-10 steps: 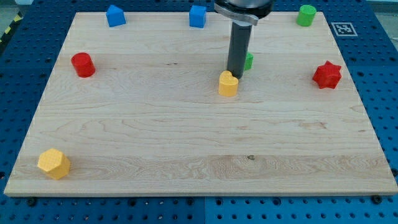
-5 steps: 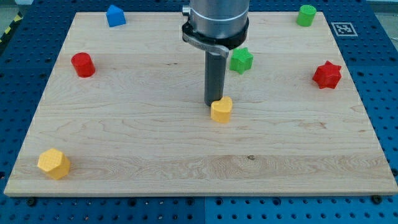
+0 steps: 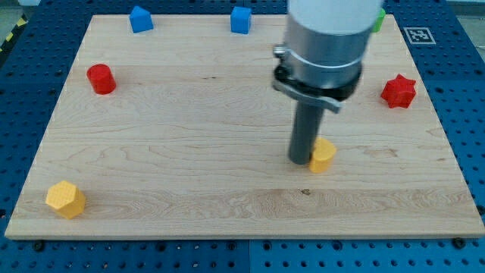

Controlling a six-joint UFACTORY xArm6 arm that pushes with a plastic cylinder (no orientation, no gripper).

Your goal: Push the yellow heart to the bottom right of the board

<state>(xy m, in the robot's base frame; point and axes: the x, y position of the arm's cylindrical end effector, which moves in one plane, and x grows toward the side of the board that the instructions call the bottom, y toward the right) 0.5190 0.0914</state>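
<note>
The tool is a straight dark rod with nothing to open or close, so it grasps nothing; my tip (image 3: 301, 161) rests on the wooden tabletop (image 3: 189, 152), right of centre. The yellow heart (image 3: 322, 155) stands touching the tip on the view's right side, partly overlapped by the rod (its heart outline is hard to make out at this angle). The heart lies in the lower middle of the board, a little right of centre and well apart from the bottom right corner. The grey cylindrical arm body (image 3: 326, 45) fills the view's top above the rod and hides most of a green block (image 3: 378, 20) at the top edge. Outward from there: a red star (image 3: 398, 91) near the right edge, a blue cube (image 3: 241, 20) and a blue block (image 3: 140, 18) along the top edge, a red cylinder (image 3: 101, 79) at the upper left, and a yellow hexagonal block (image 3: 65, 199) near the bottom left corner.
</note>
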